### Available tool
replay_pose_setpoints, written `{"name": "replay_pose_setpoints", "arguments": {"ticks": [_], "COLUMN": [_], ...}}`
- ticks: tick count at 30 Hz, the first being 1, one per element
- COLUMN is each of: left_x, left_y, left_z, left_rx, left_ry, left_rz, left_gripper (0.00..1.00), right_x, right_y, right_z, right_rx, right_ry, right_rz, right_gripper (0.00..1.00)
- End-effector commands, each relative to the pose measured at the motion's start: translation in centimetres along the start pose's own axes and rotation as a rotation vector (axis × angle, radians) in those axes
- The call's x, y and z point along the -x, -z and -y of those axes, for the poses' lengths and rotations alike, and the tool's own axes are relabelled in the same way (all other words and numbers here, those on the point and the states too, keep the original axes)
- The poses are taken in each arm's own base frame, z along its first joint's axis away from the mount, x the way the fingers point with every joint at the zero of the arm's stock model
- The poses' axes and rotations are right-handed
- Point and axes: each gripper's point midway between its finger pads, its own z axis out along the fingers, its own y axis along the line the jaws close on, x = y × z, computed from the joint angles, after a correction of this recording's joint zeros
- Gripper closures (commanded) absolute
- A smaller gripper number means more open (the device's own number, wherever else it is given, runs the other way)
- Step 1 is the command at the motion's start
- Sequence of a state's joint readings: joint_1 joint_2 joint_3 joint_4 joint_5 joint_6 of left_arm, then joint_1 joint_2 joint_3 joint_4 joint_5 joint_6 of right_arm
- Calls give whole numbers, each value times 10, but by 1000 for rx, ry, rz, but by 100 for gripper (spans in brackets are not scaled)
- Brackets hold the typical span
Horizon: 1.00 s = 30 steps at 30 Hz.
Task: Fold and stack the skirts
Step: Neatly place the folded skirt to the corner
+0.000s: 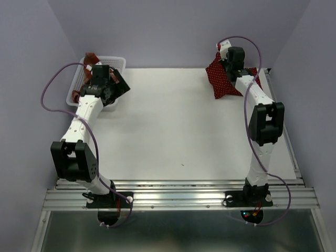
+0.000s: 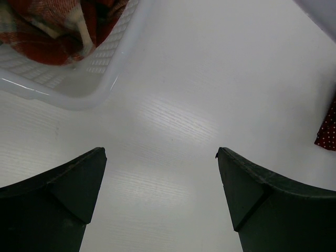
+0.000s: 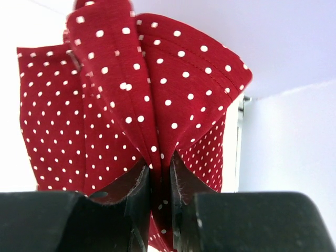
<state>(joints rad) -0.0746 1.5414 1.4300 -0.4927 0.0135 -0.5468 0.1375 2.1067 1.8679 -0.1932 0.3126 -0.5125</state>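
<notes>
At the far left corner of the table (image 1: pixel 173 131) stands a white mesh basket (image 1: pixel 116 61). The plaid skirt (image 2: pixel 47 31) lies bunched inside it, with no clear long axis; the top view shows bits of red at the basket's back rim, along its left side and beside the left gripper.

The left arm rises from its base at the near edge, folds back at a low elbow and reaches up the left side. Its wrist hangs just beside the basket's near right corner. The left gripper (image 2: pixel 160 152) is angled toward the middle of the table. Its two dark fingers (image 2: pixel 73 189) stand wide apart with nothing between them, and only bare white tabletop lies under the gap. A purple cable (image 1: pixel 47 92) loops out from this arm toward the left wall.

The middle of the table carries nothing that blocks either arm.

At the far right corner lies the polka-dot skirt (image 1: pixel 218 84), a rumpled dark red patch. Its longer spread runs roughly left to right along the back edge, and one corner points toward the near left. Whether it is a single layer or more cannot be told.

The right arm stretches almost straight up the right side of the table, elbow raised, wrist bent down over the cloth. The right gripper (image 3: pixel 160 163) is clamped on a pinched fold of the polka-dot skirt. In the right wrist view the pleats fan upward and away from the jaws, with a stitched hem curving across the top. The back wall stands close behind the cloth, and the table's right edge runs just beside it.
</notes>
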Motion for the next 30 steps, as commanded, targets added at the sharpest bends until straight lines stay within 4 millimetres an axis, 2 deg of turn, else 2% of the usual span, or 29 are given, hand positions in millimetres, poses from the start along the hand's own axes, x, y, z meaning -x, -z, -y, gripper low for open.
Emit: {"name": "replay_pose_setpoints", "arguments": {"ticks": [1, 7, 10, 13, 15, 22, 24, 30], "left_x": [18, 19, 20, 21, 23, 26, 27, 27], "left_y": [5, -1, -3, -5, -5, -9, -11, -15], "left_z": [-2, 2, 5, 6, 6, 7, 9, 11], "left_rx": [33, 14, 7, 9, 12, 25, 25, 22], "left_ry": [1, 13, 11, 13, 13, 9, 9, 4], "left_rz": [60, 58, 53, 53, 55, 43, 39, 30], "left_gripper": [1, 1, 1, 1, 1, 1, 1, 1], "right_x": [65, 88, 92, 84, 80, 42, 35, 17], "right_y": [10, 22, 22, 17, 15, -11, -18, -35], "right_z": [32, 47, 55, 61, 58, 60, 54, 69], "right_rx": [-70, -92, -123, -153, -148, -124, -115, -129], "right_ry": [-35, -74, -80, -92, -98, -147, -149, -189], "right_rz": [178, 230, 227, 201, 192, 131, 114, 94], "right_gripper": [99, 99, 99, 99, 99, 99, 99, 99]}}
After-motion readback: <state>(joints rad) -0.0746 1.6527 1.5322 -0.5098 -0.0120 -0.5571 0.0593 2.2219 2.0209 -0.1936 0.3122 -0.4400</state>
